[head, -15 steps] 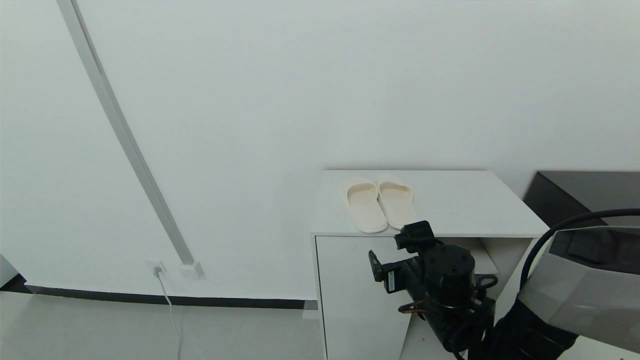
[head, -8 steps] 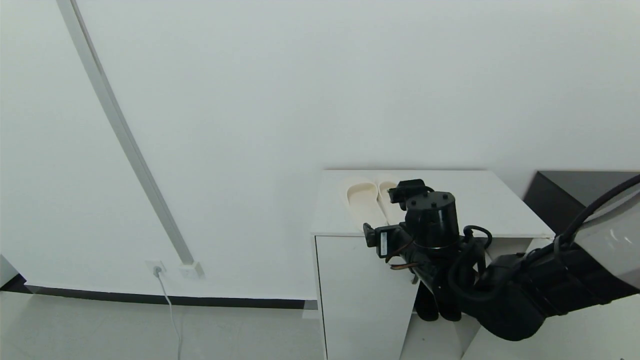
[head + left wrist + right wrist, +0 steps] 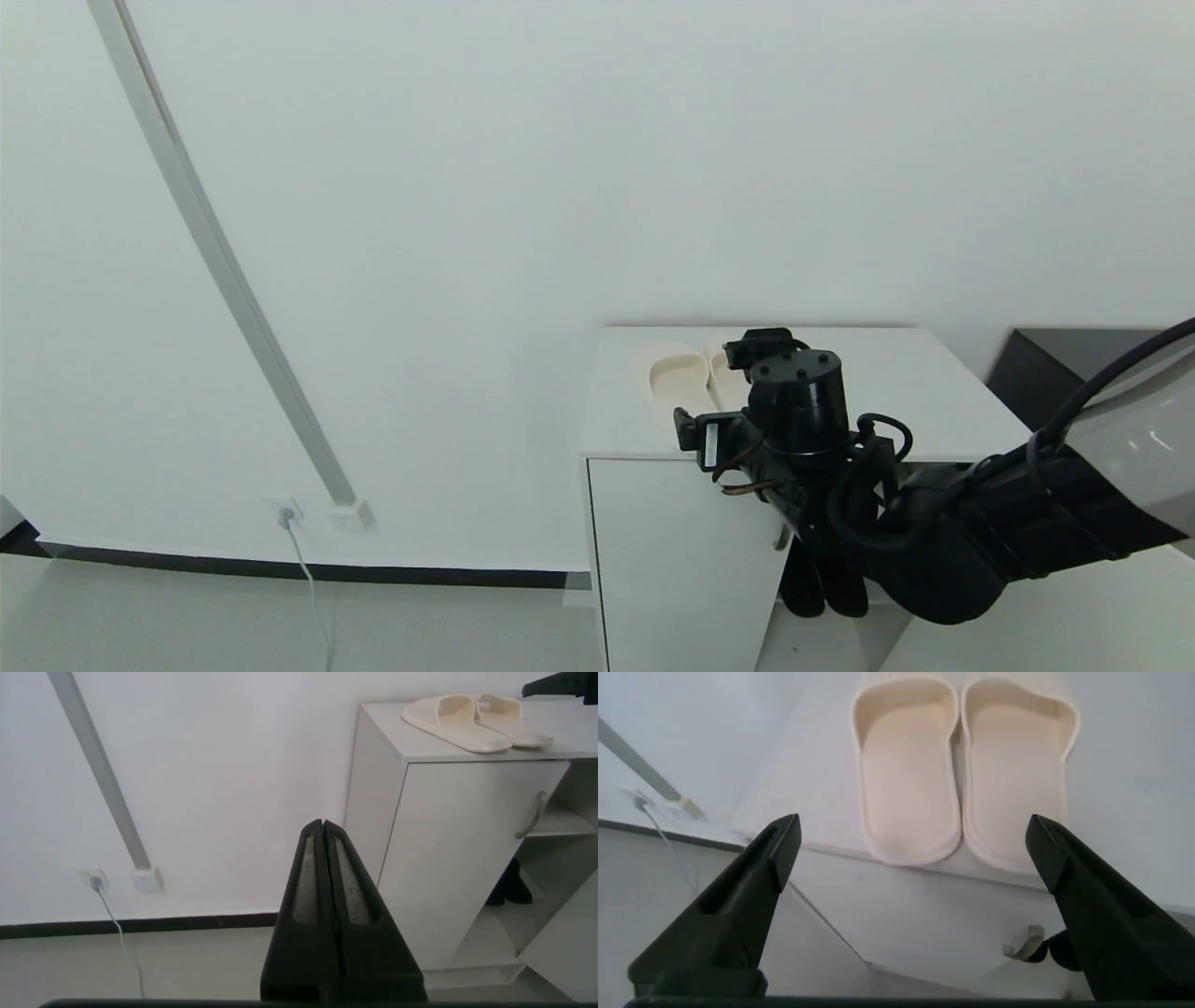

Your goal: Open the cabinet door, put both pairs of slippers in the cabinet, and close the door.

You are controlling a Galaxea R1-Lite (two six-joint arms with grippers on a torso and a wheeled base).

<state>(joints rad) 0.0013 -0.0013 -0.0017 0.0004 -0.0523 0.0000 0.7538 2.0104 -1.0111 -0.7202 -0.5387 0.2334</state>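
Observation:
A pair of cream slippers point(image 3: 680, 376) point(image 3: 964, 765) point(image 3: 475, 719) lies side by side on top of the white cabinet point(image 3: 681, 560). My right gripper point(image 3: 913, 833) hangs open just above their heel ends, at the cabinet's front edge, with nothing between its fingers. The cabinet's right half stands open, and a pair of black slippers point(image 3: 823, 584) point(image 3: 512, 887) stands on its lower shelf. The left door point(image 3: 467, 849) with its handle point(image 3: 533, 814) is closed. My left gripper point(image 3: 322, 887) is shut on nothing, low and well left of the cabinet.
The cabinet backs onto a white wall. A grey cable duct point(image 3: 215, 261) runs down the wall to a socket point(image 3: 285, 512) with a white cord. A dark piece of furniture point(image 3: 1055, 359) stands right of the cabinet. Bare floor point(image 3: 280, 616) lies to the left.
My right arm has risen from in front of the cabinet door to the cabinet top, over the cream slippers. The head camera has shifted slightly.

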